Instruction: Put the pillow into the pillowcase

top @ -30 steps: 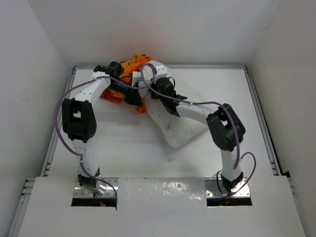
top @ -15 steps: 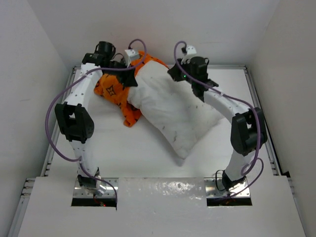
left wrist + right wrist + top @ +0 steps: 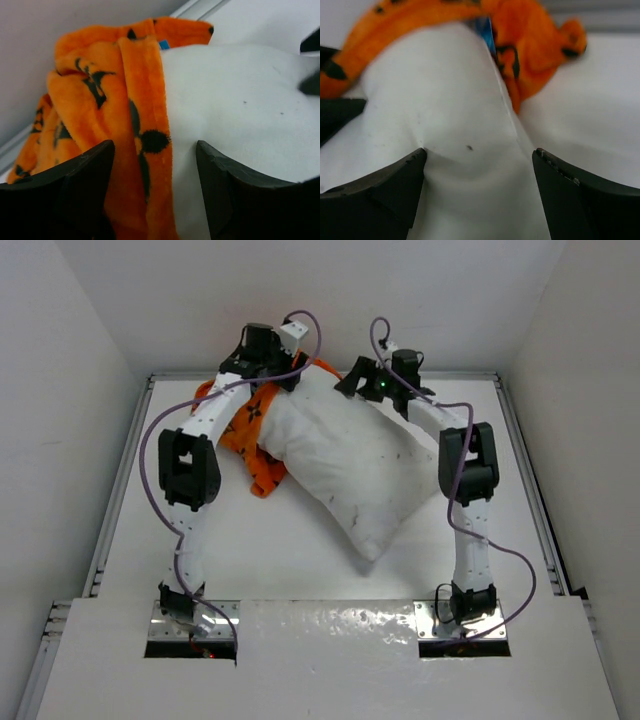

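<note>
The white pillow (image 3: 350, 460) lies slantwise across the table, its far end tucked into the mouth of the orange pillowcase (image 3: 245, 425). The rest of the case is bunched at the back left. My left gripper (image 3: 285, 375) hovers open over that far end. In the left wrist view its jaws (image 3: 154, 145) straddle the pillowcase (image 3: 100, 90) hem and the pillow (image 3: 240, 110). My right gripper (image 3: 347, 382) is open at the pillow's back right corner. In its wrist view the gripper (image 3: 479, 151) spans bare pillow (image 3: 435, 100), with the pillowcase (image 3: 535, 45) beyond.
The white table (image 3: 200, 540) is boxed in by walls at the back and both sides, with metal rails (image 3: 125, 490) along its edges. Both wrists sit close to the back wall. A small blue tag (image 3: 485, 27) shows at the case's hem.
Both arms moved farther toward the back of the table, the left more than the right. Both grippers, shut earlier, now stand open, and the wrists have closed in on the pillow's far end.
</note>
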`<act>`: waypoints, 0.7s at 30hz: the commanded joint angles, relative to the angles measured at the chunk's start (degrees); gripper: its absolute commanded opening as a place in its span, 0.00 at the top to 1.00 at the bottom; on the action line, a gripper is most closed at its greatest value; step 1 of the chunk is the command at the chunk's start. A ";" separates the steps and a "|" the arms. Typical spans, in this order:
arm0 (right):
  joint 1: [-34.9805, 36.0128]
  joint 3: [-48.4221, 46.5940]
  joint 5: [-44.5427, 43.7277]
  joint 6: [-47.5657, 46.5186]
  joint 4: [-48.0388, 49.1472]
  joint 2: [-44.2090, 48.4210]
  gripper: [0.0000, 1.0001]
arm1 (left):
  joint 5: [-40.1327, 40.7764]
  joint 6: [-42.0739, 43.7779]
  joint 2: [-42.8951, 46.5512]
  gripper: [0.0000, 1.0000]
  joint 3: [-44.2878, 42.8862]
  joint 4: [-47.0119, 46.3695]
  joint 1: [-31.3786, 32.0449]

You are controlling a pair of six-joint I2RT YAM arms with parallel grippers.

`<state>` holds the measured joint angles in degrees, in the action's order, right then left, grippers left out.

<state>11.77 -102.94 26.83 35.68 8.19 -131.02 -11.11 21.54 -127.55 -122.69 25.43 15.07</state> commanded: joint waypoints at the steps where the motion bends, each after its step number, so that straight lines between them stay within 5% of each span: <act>1: 1.85 -1.30 7.88 3.70 0.78 -2.48 0.16 | 5.48 -1.50 -2.17 0.36 -0.97 -3.46 0.57; 2: 2.55 -0.87 8.67 3.00 0.34 -2.66 0.20 | 6.79 -1.33 -3.14 0.39 -1.06 -3.54 0.84; 5: 6.68 1.15 11.31 -4.20 -2.99 -1.09 0.39 | 10.93 -2.11 -3.68 0.74 -1.06 -4.42 0.84; 6: 9.12 1.77 11.84 -8.39 -5.35 0.57 0.62 | 10.94 -2.73 -3.33 0.94 -1.06 -4.86 0.84; 8: 11.16 3.35 12.19 -11.85 -7.30 2.34 0.99 | 10.42 -3.26 -1.22 1.00 -0.36 -5.48 1.01; 12: 15.38 10.63 8.60 -13.71 -5.05 9.61 1.00 | 5.41 -3.26 0.98 0.95 -2.45 -4.96 1.28; 17: 18.37 24.17 2.98 -11.34 5.16 16.84 1.00 | 14.97 -4.22 1.16 1.00 -3.34 -7.85 1.54; 19: 18.81 26.29 0.95 -11.68 5.52 18.60 1.00 | 12.54 -4.40 1.86 1.00 -3.69 -7.24 1.71; 21: 18.99 26.73 -2.21 -11.51 6.05 19.48 1.00 | 1.58 -4.05 2.56 1.00 -5.96 -3.48 2.15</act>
<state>29.98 -76.82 25.28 24.56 10.37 -114.96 -1.48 18.48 -129.93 -124.03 22.83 16.34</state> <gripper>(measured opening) 0.039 0.009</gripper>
